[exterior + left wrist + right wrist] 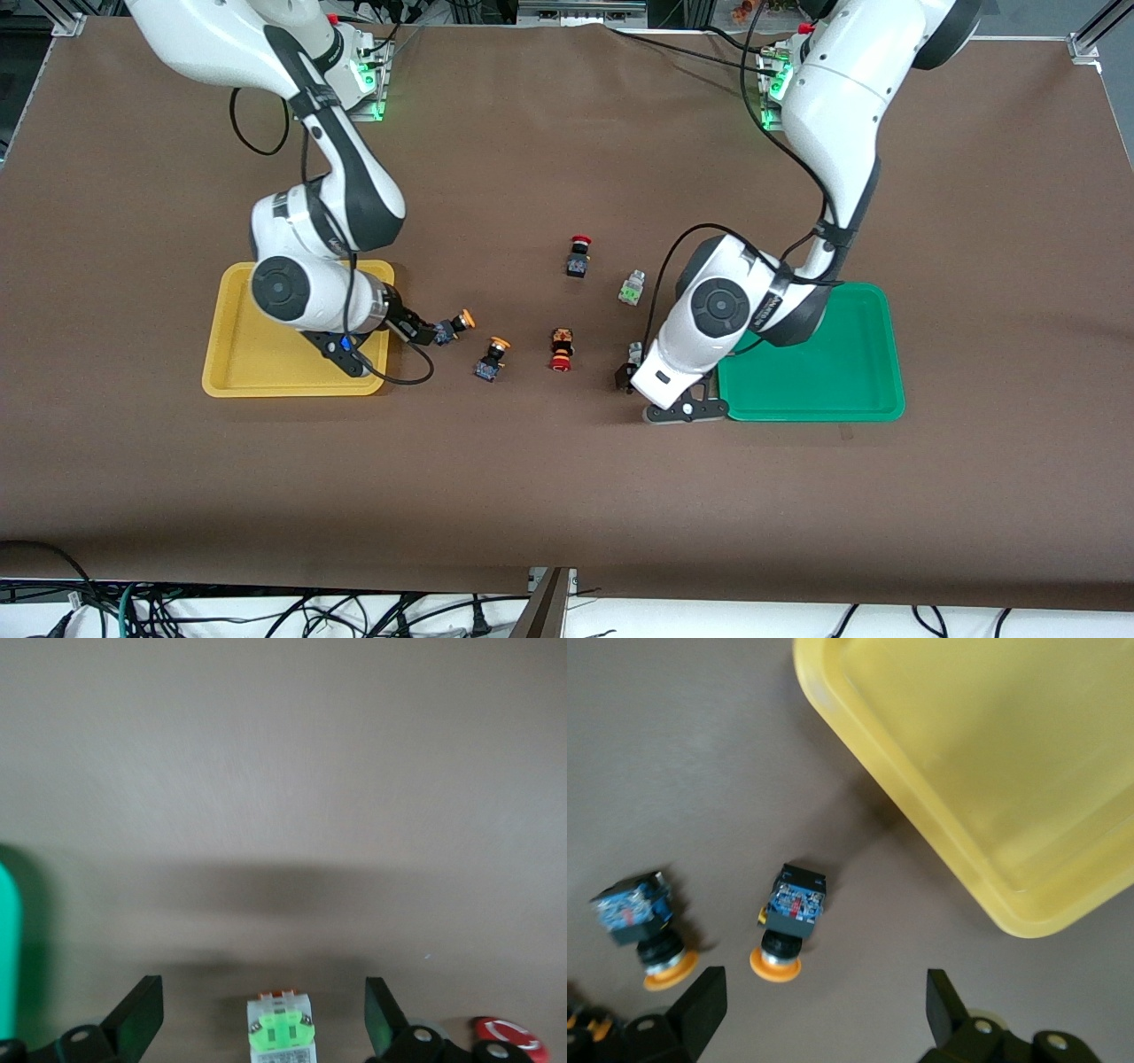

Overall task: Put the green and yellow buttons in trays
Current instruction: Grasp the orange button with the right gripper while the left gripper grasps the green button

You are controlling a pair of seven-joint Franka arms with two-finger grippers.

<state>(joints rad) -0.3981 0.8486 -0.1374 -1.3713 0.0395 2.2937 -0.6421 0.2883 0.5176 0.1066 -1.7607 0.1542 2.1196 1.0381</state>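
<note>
a: where's the left gripper [627, 368] relative to the nearer red-capped switch [561, 348]?

b: just beside it, toward the left arm's end of the table, down low. its fingers [142, 1014] are spread wide and hold nothing. one green button [282, 1032] sits on the table between them, touching neither.

a: and the second green button [631, 287]?

b: also toward the left arm's end from that switch, but farther from the front camera, lying alone on the brown table [567, 496].

a: the green tray [811, 403]?

b: toward the left arm's end from the switch, past the left gripper. no button shows on the part the arm leaves visible.

a: the right gripper [434, 332]?

b: toward the right arm's end from the switch, low over the table. it's wide open too, gripping nothing. one yellow button [793, 912] lies ahead of its fingers [700, 1005], cap away from the gripper.

a: the other yellow button [492, 357]?

b: between that gripper and the switch, a little nearer the camera.

a: the yellow tray [266, 381]?

b: toward the right arm's end from the switch, past the right gripper. no button shows in it.

a: anything else?

b: a farther red-capped switch [578, 255], farther from the camera than the landmark.
</note>
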